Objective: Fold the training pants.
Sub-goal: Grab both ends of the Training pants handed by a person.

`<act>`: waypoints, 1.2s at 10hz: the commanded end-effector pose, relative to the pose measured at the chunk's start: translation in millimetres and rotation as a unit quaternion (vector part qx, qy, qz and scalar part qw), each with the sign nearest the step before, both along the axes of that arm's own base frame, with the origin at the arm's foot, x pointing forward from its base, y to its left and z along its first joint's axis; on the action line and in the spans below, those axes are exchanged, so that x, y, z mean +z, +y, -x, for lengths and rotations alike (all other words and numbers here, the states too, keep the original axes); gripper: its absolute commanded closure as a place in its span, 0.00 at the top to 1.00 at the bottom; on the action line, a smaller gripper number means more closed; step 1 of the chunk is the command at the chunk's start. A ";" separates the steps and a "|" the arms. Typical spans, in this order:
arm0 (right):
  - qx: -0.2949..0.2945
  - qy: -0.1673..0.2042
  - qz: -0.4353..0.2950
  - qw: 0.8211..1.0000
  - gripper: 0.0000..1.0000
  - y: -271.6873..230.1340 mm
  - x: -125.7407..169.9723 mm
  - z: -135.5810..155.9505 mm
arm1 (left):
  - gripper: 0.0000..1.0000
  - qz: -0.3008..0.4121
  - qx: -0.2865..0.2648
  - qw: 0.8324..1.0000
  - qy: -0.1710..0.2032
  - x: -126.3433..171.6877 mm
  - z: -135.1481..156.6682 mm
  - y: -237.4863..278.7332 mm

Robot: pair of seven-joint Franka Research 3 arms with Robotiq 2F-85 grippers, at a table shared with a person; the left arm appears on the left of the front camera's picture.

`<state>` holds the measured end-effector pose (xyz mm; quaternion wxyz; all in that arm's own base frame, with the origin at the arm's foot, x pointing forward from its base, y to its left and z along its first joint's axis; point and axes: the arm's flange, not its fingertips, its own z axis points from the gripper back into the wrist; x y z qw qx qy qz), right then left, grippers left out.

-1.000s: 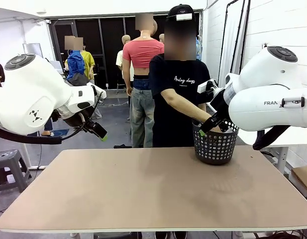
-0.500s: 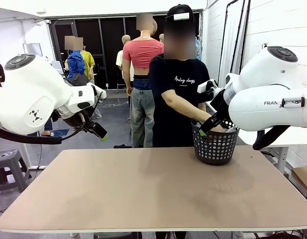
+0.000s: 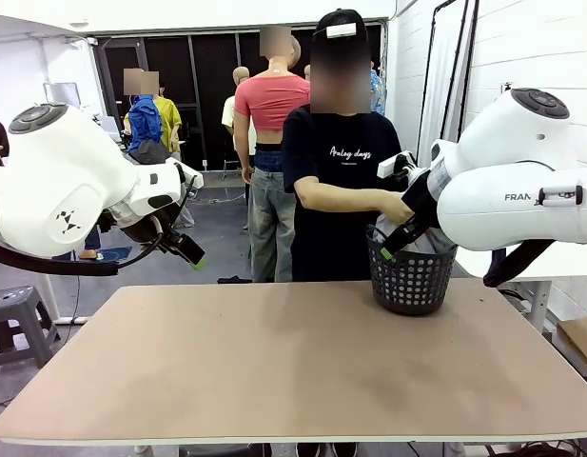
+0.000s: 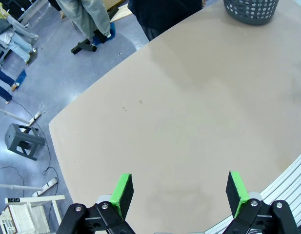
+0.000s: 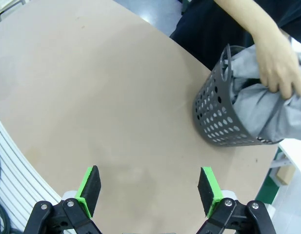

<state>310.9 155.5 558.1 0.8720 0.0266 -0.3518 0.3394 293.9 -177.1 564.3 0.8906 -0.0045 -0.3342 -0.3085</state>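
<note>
In the front view, your left gripper [image 3: 190, 255] is hanging in the air above the table's [image 3: 274, 371] left side, and your right gripper [image 3: 392, 244] is hovering just in front of the black mesh basket [image 3: 412, 284] at the far right. The person's hand [image 3: 396, 205] is gripping the training pants [image 3: 428, 243], which are bunched up in the basket and bulging over its rim.

In the left wrist view, you are seeing that claw's green pads spread wide with only bare tabletop between them. The basket is sitting well off at the top edge.

In the right wrist view, your right claw is likewise standing fully spread and pinching nothing. Beyond it, the grey pants are sitting crumpled inside the basket, with the hand clutching the cloth at its top.
</note>
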 end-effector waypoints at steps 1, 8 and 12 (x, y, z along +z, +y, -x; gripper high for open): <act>0.005 0.002 -0.003 1.000 1.00 0.0 -0.2 0.1 | 1.00 -0.001 -0.003 1.000 0.001 -0.3 -0.6 0.8; 0.005 0.002 -0.003 1.000 1.00 0.0 -0.2 0.1 | 1.00 -0.001 -0.003 1.000 0.001 -0.3 -0.6 0.8; 0.005 0.002 -0.003 1.000 1.00 0.0 -0.2 0.1 | 1.00 -0.001 -0.003 1.000 0.001 -0.3 -0.6 0.8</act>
